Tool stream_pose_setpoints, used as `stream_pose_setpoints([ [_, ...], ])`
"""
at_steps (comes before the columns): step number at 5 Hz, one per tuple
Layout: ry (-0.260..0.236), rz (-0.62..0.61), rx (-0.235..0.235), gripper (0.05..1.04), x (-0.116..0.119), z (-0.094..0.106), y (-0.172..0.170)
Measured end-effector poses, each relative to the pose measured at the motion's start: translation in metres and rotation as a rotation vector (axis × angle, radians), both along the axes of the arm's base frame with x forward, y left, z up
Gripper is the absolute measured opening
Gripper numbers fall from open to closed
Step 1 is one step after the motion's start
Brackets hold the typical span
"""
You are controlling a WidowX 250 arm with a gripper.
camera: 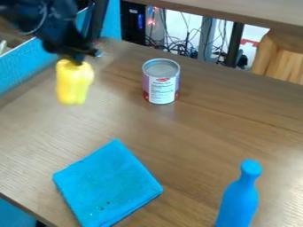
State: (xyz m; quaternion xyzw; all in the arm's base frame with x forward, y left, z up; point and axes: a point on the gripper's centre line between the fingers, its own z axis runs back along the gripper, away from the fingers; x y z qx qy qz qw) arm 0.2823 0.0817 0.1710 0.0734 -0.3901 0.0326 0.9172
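The table (198, 133) bears a can (161, 84), cloth (106, 184) and blue bottle (239, 199).

Black arm (52, 24) at upper left, jaws downward, gripping

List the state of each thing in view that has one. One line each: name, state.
gripper: closed on the yellow pepper's top
yellow pepper: held, hanging below the gripper
can: upright on the table; can't tell if sealed
cloth: folded, lying flat, a few dark specks
blue bottle: looks upright, base cut off by the frame
cables: tangled
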Motion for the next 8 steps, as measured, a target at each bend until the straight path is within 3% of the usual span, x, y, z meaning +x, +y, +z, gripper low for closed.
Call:
stream_pose_setpoints([
  [2,0.036,0.054,0.044,0.107,0.010,-0.036,0.035],
  [5,-0.133,0.016,-0.038,0.107,0.018,-0.054,0.033],
  [7,-0.125,0.014,-0.031,0.131,0.017,-0.057,0.033],
  [8,-0.107,0.033,-0.029,0.349,0.015,-0.058,0.036],
])
